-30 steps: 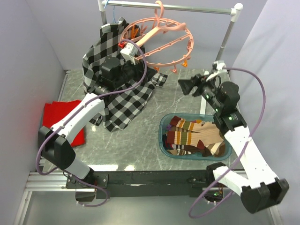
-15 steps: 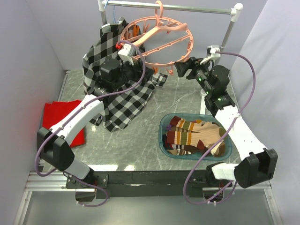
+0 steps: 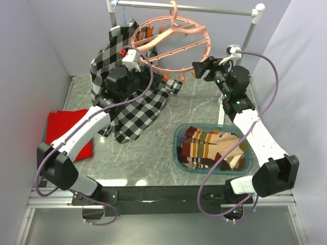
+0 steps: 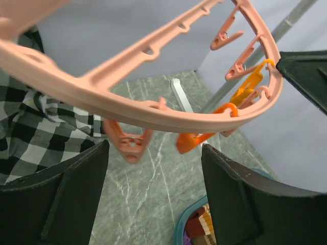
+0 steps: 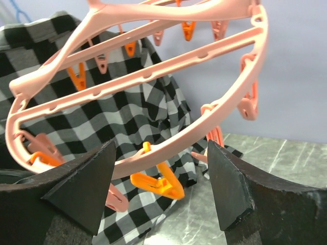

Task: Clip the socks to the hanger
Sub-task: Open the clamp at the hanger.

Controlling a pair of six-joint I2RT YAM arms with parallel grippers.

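Observation:
The salmon-pink hanger hangs by its hook from the rail at the back. My left gripper is open and empty just under its left rim. In the left wrist view the ring crosses above the fingers, with a pink clip and an orange clip dangling between them. My right gripper is open and empty at the hanger's right rim; in the right wrist view an orange clip hangs between the fingers, below the ring. The striped socks lie piled in a basin.
A teal basin holds the socks at the front right. A black-and-white plaid shirt hangs and drapes onto the table behind the left arm. A red cloth lies at the left. The grey rail spans the back.
My right gripper has moved back toward the rail, to the hanger's right rim. My left gripper has shifted slightly left under the hanger. Both stay open.

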